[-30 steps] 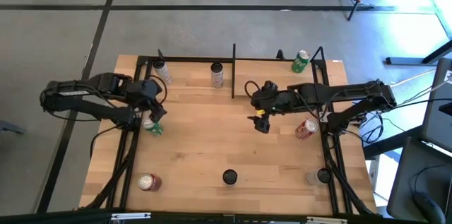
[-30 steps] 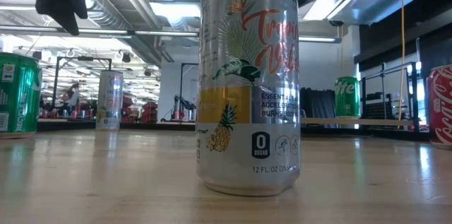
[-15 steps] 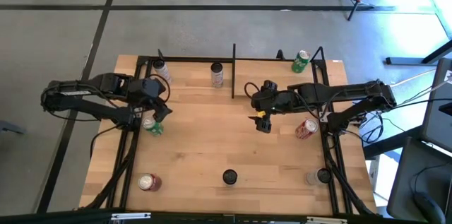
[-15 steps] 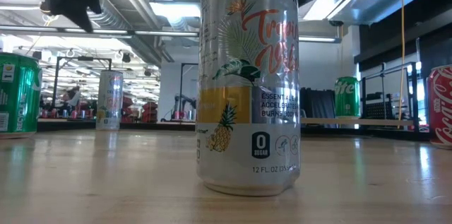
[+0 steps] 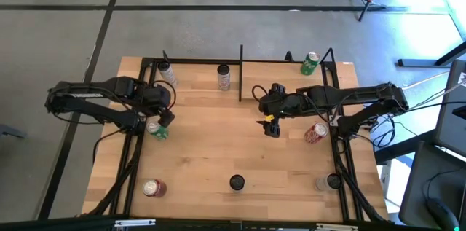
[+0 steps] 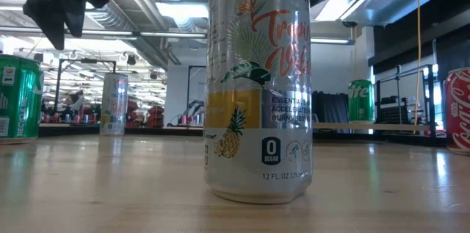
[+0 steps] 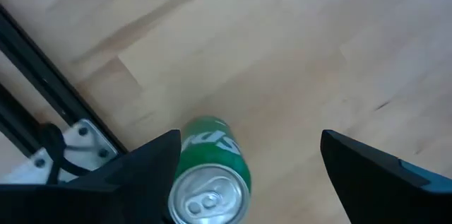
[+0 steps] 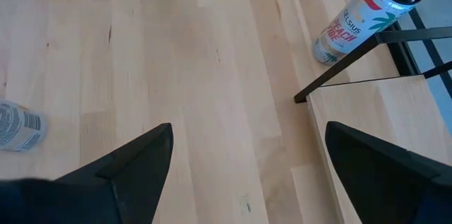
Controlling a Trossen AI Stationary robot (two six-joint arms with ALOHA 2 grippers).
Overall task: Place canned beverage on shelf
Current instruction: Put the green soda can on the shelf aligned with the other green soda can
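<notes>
A green soda can (image 5: 156, 130) stands upright on the table near its left edge; it also shows in the left wrist view (image 7: 208, 174) and the low view (image 6: 15, 97). My left gripper (image 5: 163, 112) hangs open above it (image 7: 248, 139), the can below and close to one finger, with no touch. My right gripper (image 5: 271, 126) is open and empty over the table's middle (image 8: 247, 132). The shelf (image 5: 287, 85), a light-wood board with black posts, sits at the far right and carries another green can (image 5: 311, 62).
Silver cans stand at the far edge (image 5: 167, 74) (image 5: 223, 76). A tall Celsius can (image 6: 257, 86) stands at the near middle, a red can (image 5: 153, 187) near left, another can (image 5: 324, 182) near right. A red can (image 5: 315, 132) stands by the right rail.
My left gripper has shifted a little toward the table's left edge and come down slightly above the green can, staying open. The cans have not moved.
</notes>
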